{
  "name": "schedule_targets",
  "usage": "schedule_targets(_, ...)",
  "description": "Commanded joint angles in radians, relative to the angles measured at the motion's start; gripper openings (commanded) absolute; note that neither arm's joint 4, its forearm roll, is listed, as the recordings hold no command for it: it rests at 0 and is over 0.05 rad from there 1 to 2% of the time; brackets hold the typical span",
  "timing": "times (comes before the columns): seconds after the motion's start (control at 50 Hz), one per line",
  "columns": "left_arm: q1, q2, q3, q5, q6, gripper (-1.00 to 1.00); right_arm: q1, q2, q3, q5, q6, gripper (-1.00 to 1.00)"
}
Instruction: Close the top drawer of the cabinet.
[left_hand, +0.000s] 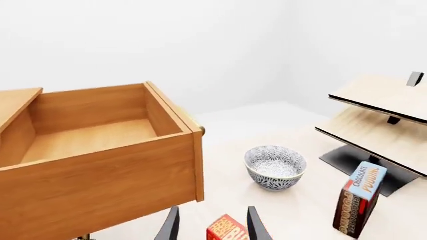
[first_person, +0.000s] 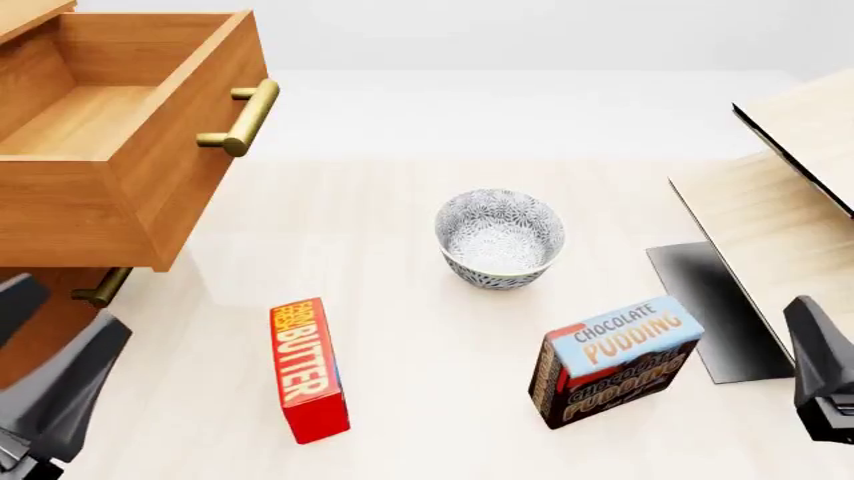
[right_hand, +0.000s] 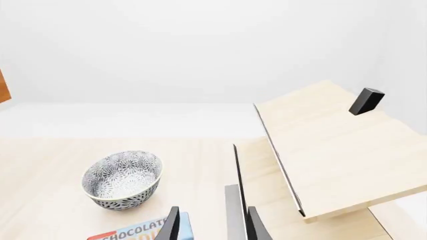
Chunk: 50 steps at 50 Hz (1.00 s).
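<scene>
The top drawer (first_person: 120, 130) of the cabinet (first_person: 34, 335) stands pulled far out at the table's left, its pale inside bare. Its brass bar handle (first_person: 243, 118) faces the table's middle. In the left wrist view the drawer (left_hand: 100, 175) fills the near side, with the cabinet top (left_hand: 13, 105) behind it. My left gripper (left_hand: 213, 220) is open, low beside the drawer and apart from it, with nothing held. My right gripper (right_hand: 212, 225) is open too, far from the drawer at the table's right, to the right of the pudding box.
A lower drawer's brass handle (first_person: 100, 288) shows under the open drawer. A patterned bowl (first_person: 499, 238) sits mid-table. A red butter box (first_person: 307, 370) lies in front of it, and a chocolate pudding box (first_person: 614, 362) stands to its right. Pale shelving with black edges (first_person: 774, 220) stands at the right.
</scene>
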Motion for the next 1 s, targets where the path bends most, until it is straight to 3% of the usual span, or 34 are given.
schedule_targets(0.02,-0.106,0.002,-0.015,0.003,0.0,1.0,0.0,0.0,0.0,0.0,0.0,1.0)
schedule_targets(0.22,-0.185,0.011,-0.034,-0.002,-0.008,1.0,0.0,0.0,0.0,0.0,0.0,1.0)
schedule_targets(0.5,-0.301,0.176,-0.047,-0.163,0.007,1.0,0.0,0.0,0.0,0.001,0.0,1.0)
schedule_targets(1.0,-0.41,0.406,-0.086,-0.376,0.037,1.0,0.0,-0.001,0.0,0.0,0.0,1.0)
